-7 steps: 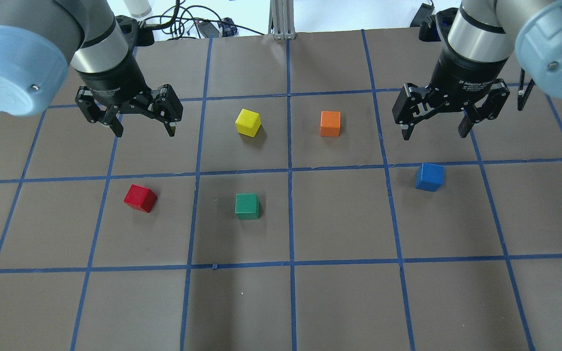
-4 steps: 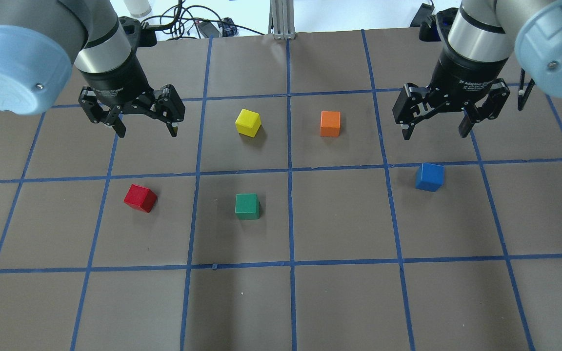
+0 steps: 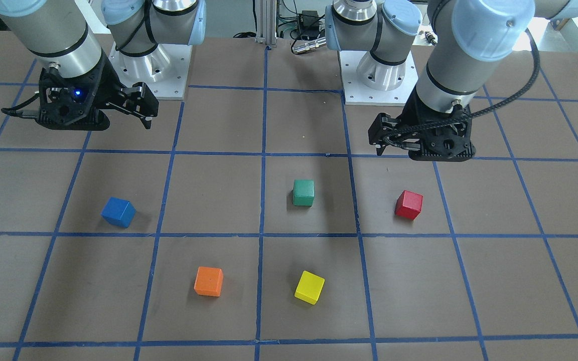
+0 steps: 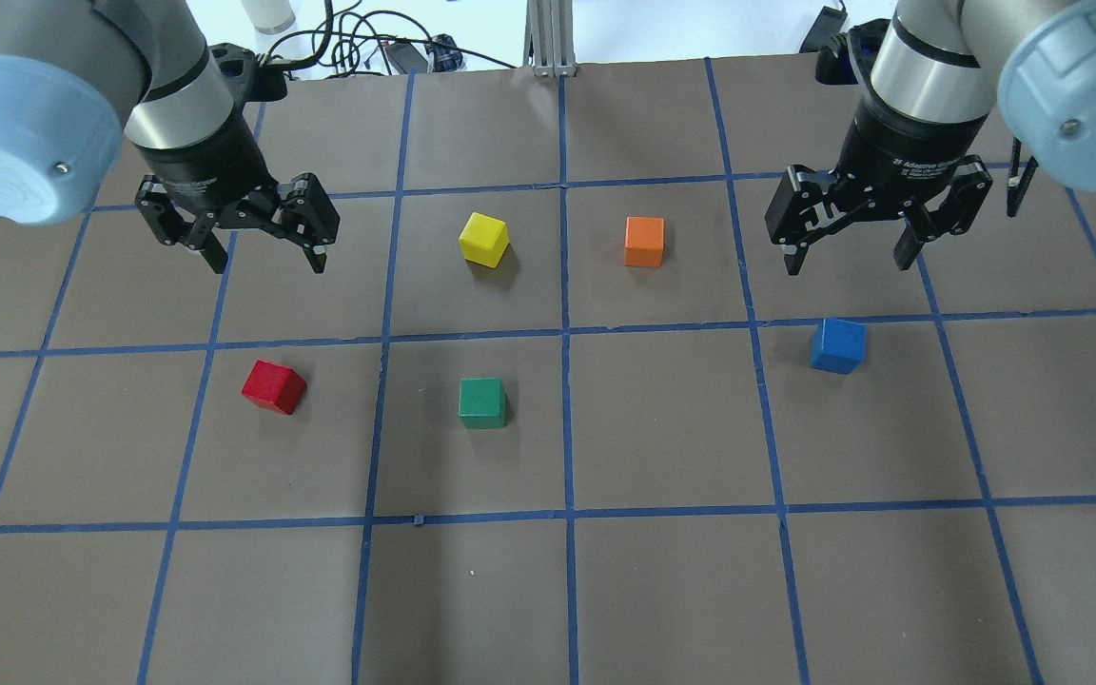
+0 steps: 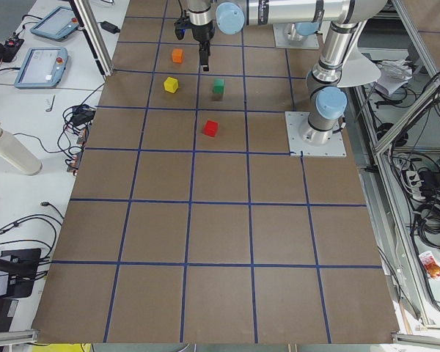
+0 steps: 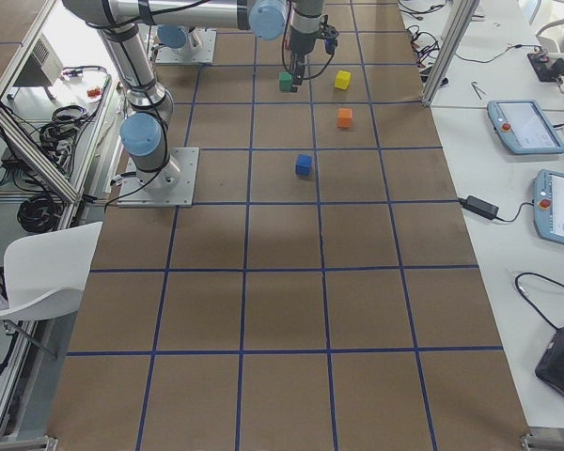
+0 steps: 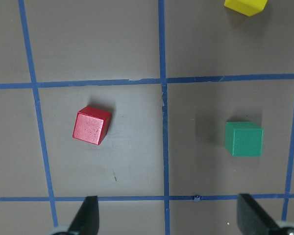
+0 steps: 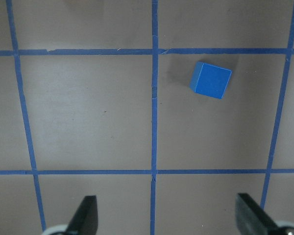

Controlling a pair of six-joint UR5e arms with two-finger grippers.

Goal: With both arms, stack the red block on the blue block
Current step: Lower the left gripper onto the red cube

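The red block (image 4: pixel 273 386) lies on the brown table, also in the front view (image 3: pixel 409 204) and the left wrist view (image 7: pixel 91 125). My left gripper (image 4: pixel 267 262) hangs open and empty above the table, short of the red block on the robot's side; its fingertips (image 7: pixel 88 218) show at the bottom of its wrist view. The blue block (image 4: pixel 837 345) lies on the right, also in the right wrist view (image 8: pixel 210 80), but on the left in the front view. My right gripper (image 4: pixel 846 262) is open and empty, raised just behind the blue block.
A yellow cube (image 4: pixel 483 239) and an orange cube (image 4: pixel 644 242) sit in the far middle squares. A green cube (image 4: pixel 481 402) sits between the red and blue blocks. Blue tape lines (image 4: pixel 565 333) grid the table. Cables (image 4: pixel 367 43) lie past its far edge.
My left gripper has shifted a little to the left in the overhead view and stayed open. The right gripper and all cubes have hardly moved.
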